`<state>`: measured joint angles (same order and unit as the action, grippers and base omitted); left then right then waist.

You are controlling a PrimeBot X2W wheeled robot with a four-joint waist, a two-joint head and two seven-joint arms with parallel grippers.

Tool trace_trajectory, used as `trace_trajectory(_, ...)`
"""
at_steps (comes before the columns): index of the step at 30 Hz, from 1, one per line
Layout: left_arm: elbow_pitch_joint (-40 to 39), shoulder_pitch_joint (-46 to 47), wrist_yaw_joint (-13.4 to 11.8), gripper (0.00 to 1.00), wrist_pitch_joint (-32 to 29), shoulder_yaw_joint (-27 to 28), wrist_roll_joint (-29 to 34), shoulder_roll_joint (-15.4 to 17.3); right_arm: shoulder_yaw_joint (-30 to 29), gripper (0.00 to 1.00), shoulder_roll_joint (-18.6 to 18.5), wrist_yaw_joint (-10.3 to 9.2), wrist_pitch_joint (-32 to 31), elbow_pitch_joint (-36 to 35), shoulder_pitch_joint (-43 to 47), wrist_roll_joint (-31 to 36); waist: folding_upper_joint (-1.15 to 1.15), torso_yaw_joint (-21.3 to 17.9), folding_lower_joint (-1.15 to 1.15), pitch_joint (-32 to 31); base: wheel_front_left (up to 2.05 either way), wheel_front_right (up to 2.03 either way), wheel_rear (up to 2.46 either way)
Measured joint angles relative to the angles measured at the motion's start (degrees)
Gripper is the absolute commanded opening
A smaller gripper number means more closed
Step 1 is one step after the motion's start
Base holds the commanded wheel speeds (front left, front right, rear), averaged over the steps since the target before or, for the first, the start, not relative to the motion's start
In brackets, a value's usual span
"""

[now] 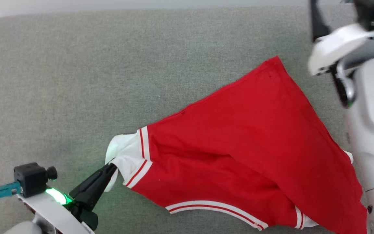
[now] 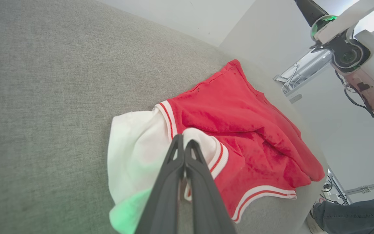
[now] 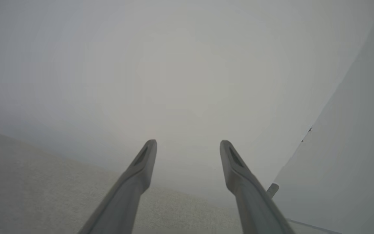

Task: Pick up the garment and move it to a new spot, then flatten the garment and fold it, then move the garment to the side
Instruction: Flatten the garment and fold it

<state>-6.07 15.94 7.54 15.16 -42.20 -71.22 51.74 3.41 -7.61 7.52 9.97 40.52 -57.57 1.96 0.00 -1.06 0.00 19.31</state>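
Observation:
The garment (image 1: 245, 146), a bright red shirt with white sleeves and red-and-white striped trim, lies spread on the grey table (image 1: 76, 81), reaching to the right edge. My left gripper (image 1: 110, 169) at the lower left is shut on the garment's white sleeve by its striped cuff. From the left wrist camera the closed fingertips (image 2: 184, 143) pinch white cloth of the garment (image 2: 232, 120). My right gripper (image 3: 188, 146) is open with nothing between its fingers, raised above the table and facing a pale wall. The right arm (image 1: 342, 48) rises at the upper right.
The table's far edge (image 1: 141, 9) runs along the top of the head view. In the left wrist view the table's rounded right edge (image 2: 317, 156) drops off to the floor, where a person's leg in blue jeans (image 2: 352, 214) shows at the lower right.

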Motion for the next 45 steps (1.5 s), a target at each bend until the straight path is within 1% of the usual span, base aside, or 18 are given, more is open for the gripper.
trace_trajectory(2,-0.19,0.52,0.00,0.00,0.00,-0.35,0.01,0.14,5.42,1.00,-0.05,0.00,-2.11,3.46,-1.62,-2.31,0.00,0.23,0.00,0.28,0.00,0.00,0.00)
trace_trajectory(4,-0.25,0.54,0.00,0.00,0.00,-0.23,-0.19,0.52,10.82,1.00,-0.21,0.00,-5.81,5.80,-2.74,-7.46,0.00,0.42,0.00,0.71,0.00,0.00,0.00)
trace_trajectory(8,-0.36,0.42,0.00,0.00,0.00,0.12,-0.31,1.03,19.34,1.00,-5.22,0.00,-15.30,6.17,-4.75,-18.14,0.00,0.57,0.00,1.90,0.00,0.00,0.00)
trace_trajectory(11,-0.81,0.16,0.00,0.00,-0.01,0.43,-0.32,1.41,23.99,1.00,-8.86,0.00,-25.49,3.96,-5.04,-27.07,0.00,0.67,0.00,2.92,0.00,0.00,0.00)
trace_trajectory(14,-1.48,0.11,0.00,0.00,0.00,0.58,-0.30,1.78,26.37,1.00,-12.24,0.00,-36.74,1.16,-4.38,-34.85,0.00,0.76,0.00,4.01,0.00,0.00,0.00)
trace_trajectory(16,-1.98,0.12,0.00,0.00,0.00,0.75,-0.27,1.99,26.73,1.00,-14.47,0.00,-40.51,-1.14,-3.98,-36.84,0.00,0.81,0.00,4.81,0.00,0.00,0.00)
trace_trajectory(17,-2.23,0.16,0.00,0.00,0.00,0.80,-0.21,2.13,26.26,1.00,-14.83,-0.01,-42.41,-1.79,-3.99,-38.35,0.00,0.84,0.00,5.25,0.00,0.00,0.00)
trace_trajectory(19,-2.61,0.26,0.00,0.00,0.00,1.07,-0.12,2.44,26.77,1.00,-15.17,-0.01,-44.56,-4.01,-3.60,-38.80,0.00,0.89,0.00,6.23,0.00,0.00,0.00)
trace_trajectory(23,-3.27,1.10,0.00,0.00,-0.01,1.10,0.13,2.66,27.48,1.00,-14.43,-0.04,-48.14,-6.94,-1.70,-39.74,0.00,1.09,0.00,8.26,0.00,0.00,0.00)
trace_trajectory(25,-3.28,1.55,0.00,0.00,0.00,1.15,0.12,2.68,26.88,1.00,-14.38,-0.05,-50.37,-7.92,-1.76,-40.43,0.00,1.25,0.00,9.07,0.00,0.00,0.00)
trace_trajectory(27,-3.26,1.69,0.00,0.00,0.00,1.19,0.02,2.72,26.94,1.00,-14.75,-0.05,-51.78,-9.26,-1.80,-39.29,0.00,1.42,0.00,9.65,0.00,0.00,0.00)
trace_trajectory(28,-3.26,1.75,0.00,0.00,0.00,1.18,-0.07,2.71,26.84,0.83,-14.86,-0.05,-52.12,-9.76,-1.76,-39.01,0.00,1.53,0.00,9.83,0.00,0.00,0.00)
trace_trajectory(29,-3.25,1.82,0.00,0.00,0.00,1.13,-0.08,2.70,26.63,0.26,-14.96,-0.07,-52.36,-10.23,-1.68,-38.77,0.00,1.64,0.00,9.95,0.00,0.00,0.00)
trace_trajectory(30,-3.25,1.94,0.00,0.00,0.00,1.11,-0.10,2.67,26.55,0.00,-15.04,-0.07,-52.35,-10.83,-1.56,-38.44,0.00,1.74,0.00,10.06,0.00,0.00,0.00)
trace_trajectory(34,-3.15,2.58,0.00,0.00,0.00,1.08,-0.25,2.38,26.20,0.00,-14.30,-0.05,-52.77,-12.74,-0.91,-37.62,0.00,1.92,0.00,10.33,0.00,0.00,0.00)
trace_trajectory(37,-3.03,2.95,0.00,0.00,0.00,1.19,-0.83,1.91,24.54,0.00,-13.72,-0.05,-52.74,-12.84,-0.54,-37.53,0.00,1.95,0.00,9.98,0.00,0.00,0.00)
trace_trajectory(42,-4.09,4.54,0.00,0.00,-0.01,2.04,-2.98,2.09,20.60,0.00,-12.63,-0.05,-53.01,-12.54,-0.17,-37.58,0.00,1.97,0.00,8.58,0.00,0.00,0.00)
trace_trajectory(45,-4.82,7.05,0.00,0.00,-0.01,2.90,-4.31,3.00,16.49,0.00,-12.23,-0.04,-51.10,-12.94,-0.80,-36.76,0.00,1.96,0.00,7.69,0.00,0.00,0.00)
